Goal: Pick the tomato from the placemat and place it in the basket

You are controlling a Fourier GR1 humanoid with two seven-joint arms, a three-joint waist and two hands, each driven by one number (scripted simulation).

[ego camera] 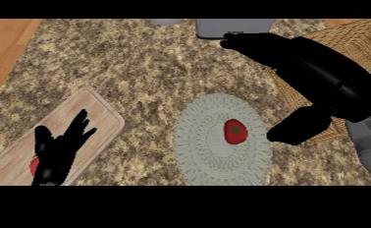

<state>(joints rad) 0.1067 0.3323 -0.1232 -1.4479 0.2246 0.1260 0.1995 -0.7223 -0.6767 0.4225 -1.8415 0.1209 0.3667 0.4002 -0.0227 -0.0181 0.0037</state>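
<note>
Right hand (pixel 319 82) hangs open over the basket (pixel 346 38) edge, beside the tomato (pixel 235 131) on the placemat (pixel 210 165); a sideways reach could roll it. Left hand (pixel 58 148) rests open.

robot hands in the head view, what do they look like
Both are glossy black, with slim fingers and a thumb. The left robot hand shows at the lower left. The right robot hand is bulkier in view, with rounded shell-like segments, and reaches the right edge. No cables or markings show.

Speckled granite-like counter (pixel 145 65), woven pale placemat (pixel 199 143), wicker basket (pixel 340 38), smooth light wood board (pixel 87 119), glossy red tomato (pixel 235 131)
</note>
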